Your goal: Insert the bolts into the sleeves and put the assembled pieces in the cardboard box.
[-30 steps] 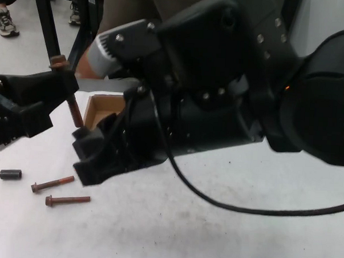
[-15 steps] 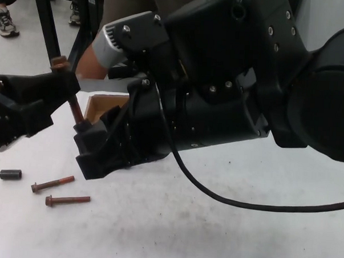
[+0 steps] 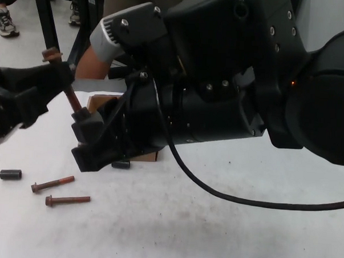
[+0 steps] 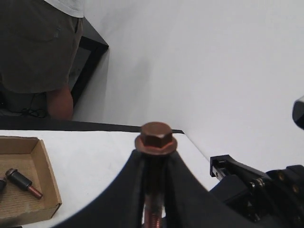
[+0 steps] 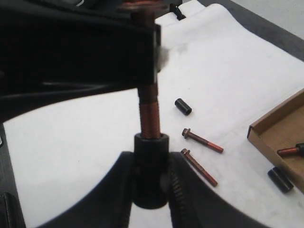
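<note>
My left gripper [image 4: 154,164] is shut on a copper bolt [image 4: 156,138], held upright just under its hex head. The bolt's threaded end [image 5: 150,114] enters a black sleeve [image 5: 151,164], and my right gripper [image 5: 151,183] is shut on that sleeve. In the high view the two grippers meet at the left, the left gripper [image 3: 60,81] above the right gripper [image 3: 82,125], with the bolt [image 3: 70,96] slanting between them. The cardboard box [image 4: 47,185] lies behind them and holds an assembled piece [image 4: 21,183].
Two loose bolts [image 3: 52,184] [image 3: 68,200] and a loose sleeve [image 3: 10,174] lie on the white bench at the front left. Another sleeve [image 3: 121,164] lies beside the box [image 3: 148,156]. The right arm's black cable [image 3: 226,203] loops over the bench.
The left gripper lifted the bolt up and left, and the right gripper rose to meet it, so the bolt's end now sits in the sleeve. A sleeve beside the box came into sight.
</note>
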You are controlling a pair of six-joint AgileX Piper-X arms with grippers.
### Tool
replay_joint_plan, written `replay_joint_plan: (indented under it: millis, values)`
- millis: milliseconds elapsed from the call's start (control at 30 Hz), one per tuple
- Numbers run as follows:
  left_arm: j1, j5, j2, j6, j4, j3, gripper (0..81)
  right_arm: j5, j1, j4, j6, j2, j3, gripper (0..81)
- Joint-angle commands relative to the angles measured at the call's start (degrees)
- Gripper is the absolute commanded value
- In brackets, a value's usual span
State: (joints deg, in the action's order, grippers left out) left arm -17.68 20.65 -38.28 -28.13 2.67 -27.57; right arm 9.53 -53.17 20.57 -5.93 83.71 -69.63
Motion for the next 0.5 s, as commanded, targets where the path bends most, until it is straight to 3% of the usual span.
replay_joint_plan:
  millis: [0, 467]
  values:
    - [-0.15, 1.31, -0.06, -0.61, -0.66, -0.29, 0.8, -1.91, 0.53, -5.83, 0.4, -1.04, -0.56, 0.0]
    - [-0.15, -0.58, -0.06, 0.09, -4.7, -0.29, 0.8, -1.03, 0.66, -6.73, 1.95, -1.67, -0.56, 0.0]
